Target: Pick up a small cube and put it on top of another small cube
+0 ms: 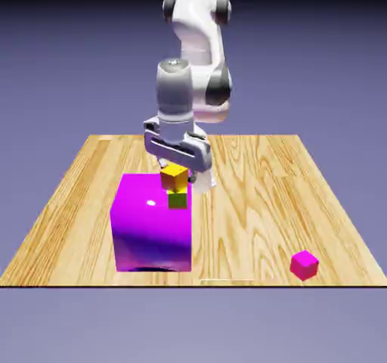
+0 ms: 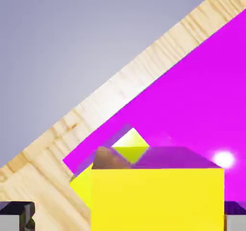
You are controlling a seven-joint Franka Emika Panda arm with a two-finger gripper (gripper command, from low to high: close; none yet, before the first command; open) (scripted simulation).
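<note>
One small orange cube with a yellow-orange top (image 1: 174, 178) sits askew on one small olive-green, yellow-topped cube (image 1: 178, 200), between the gripper's (image 1: 176, 170) parted jaws, with one huge glossy magenta block (image 1: 153, 229) toward seven o'clock and one tiny magenta cube (image 1: 304, 265) toward four, over a pale wooden tabletop (image 1: 249, 210) against a blue-violet backdrop (image 1: 317, 59).

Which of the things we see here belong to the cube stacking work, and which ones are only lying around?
For the job:
- orange cube, on top of the green cube
- green cube, with the orange one above it
- pincer, open around the orange cube
- big purple block, under the green cube

Only lying about:
- small pink cube, alone at the exterior view's right
</note>
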